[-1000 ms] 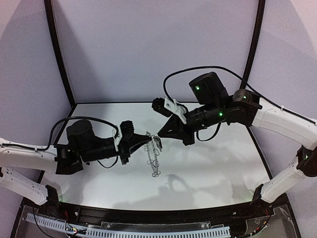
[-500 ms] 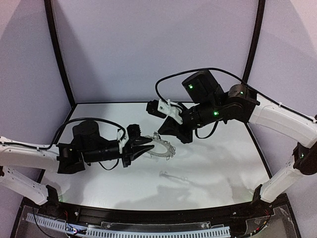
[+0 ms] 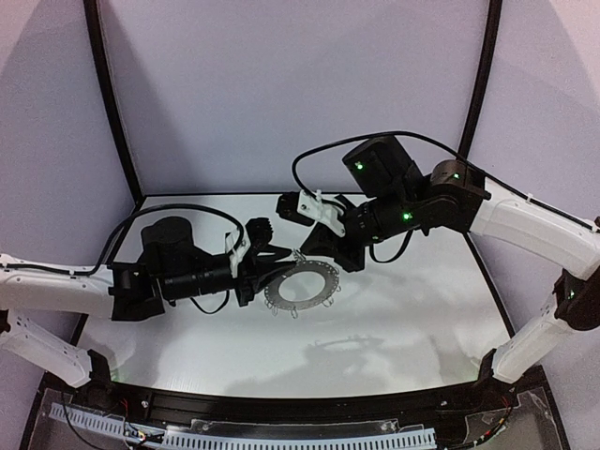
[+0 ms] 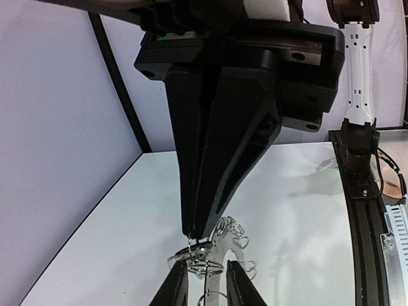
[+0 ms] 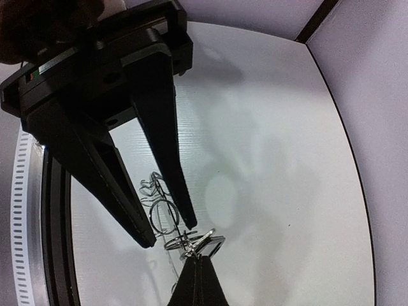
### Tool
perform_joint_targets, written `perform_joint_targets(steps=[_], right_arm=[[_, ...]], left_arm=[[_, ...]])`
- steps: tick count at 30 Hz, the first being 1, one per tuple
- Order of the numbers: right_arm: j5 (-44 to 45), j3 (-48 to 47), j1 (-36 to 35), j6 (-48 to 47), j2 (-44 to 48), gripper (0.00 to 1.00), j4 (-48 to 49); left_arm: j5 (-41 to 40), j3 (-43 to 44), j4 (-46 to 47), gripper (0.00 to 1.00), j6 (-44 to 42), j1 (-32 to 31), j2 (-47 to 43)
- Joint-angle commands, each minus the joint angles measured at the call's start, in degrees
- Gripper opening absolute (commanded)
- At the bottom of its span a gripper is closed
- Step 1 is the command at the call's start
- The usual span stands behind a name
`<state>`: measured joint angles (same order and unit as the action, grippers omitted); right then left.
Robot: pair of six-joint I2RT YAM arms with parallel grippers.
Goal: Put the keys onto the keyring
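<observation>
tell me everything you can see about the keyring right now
The keyring is a flat dark-grey ring with a wide centre hole, its rim fringed with small wire loops, metal by the look. It hangs roughly upright above the white table, casting a shadow. The left gripper and right gripper both meet its top edge.
</observation>
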<state>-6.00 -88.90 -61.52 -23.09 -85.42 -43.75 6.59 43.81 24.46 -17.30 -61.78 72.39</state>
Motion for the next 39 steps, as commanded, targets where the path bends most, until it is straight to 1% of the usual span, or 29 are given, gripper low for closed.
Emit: perform_joint_targets(steps=[1,12,17,23,28,35,39], right_arm=[[1.41,-1.02,-0.83,0.72,-0.68,0.00,2.66],[9.69,-0.06,-2.64,1.65,-1.04,0.00,5.61],[10.42,0.12,-2.73,1.80,-0.81,0.00,5.81],[9.11,0.55,-2.82,1.72,-0.53,0.00,6.09],[8.15,0.56,-2.73,1.35,-0.69,0.00,5.70],[7.63,0.42,-2.81,0.83,-1.01,0.00,5.10],[7.61,0.40,-2.79,0.69,-0.99,0.00,5.04]], left_arm=[[-0.13,2.11,-3.13,0.24,0.84,-0.22,1.03],[-5.50,3.88,-4.58,0.22,2.14,-0.25,2.66],[-9.00,3.63,-5.27,0.22,2.03,-0.23,1.89],[-9.83,3.71,-5.12,0.21,1.84,-0.20,1.77],[-9.98,4.60,-3.85,0.17,1.99,-0.19,2.86],[-10.00,5.05,-4.17,0.10,1.95,-0.22,3.16],[-9.92,5.17,-4.56,0.03,1.81,-0.24,3.08]])
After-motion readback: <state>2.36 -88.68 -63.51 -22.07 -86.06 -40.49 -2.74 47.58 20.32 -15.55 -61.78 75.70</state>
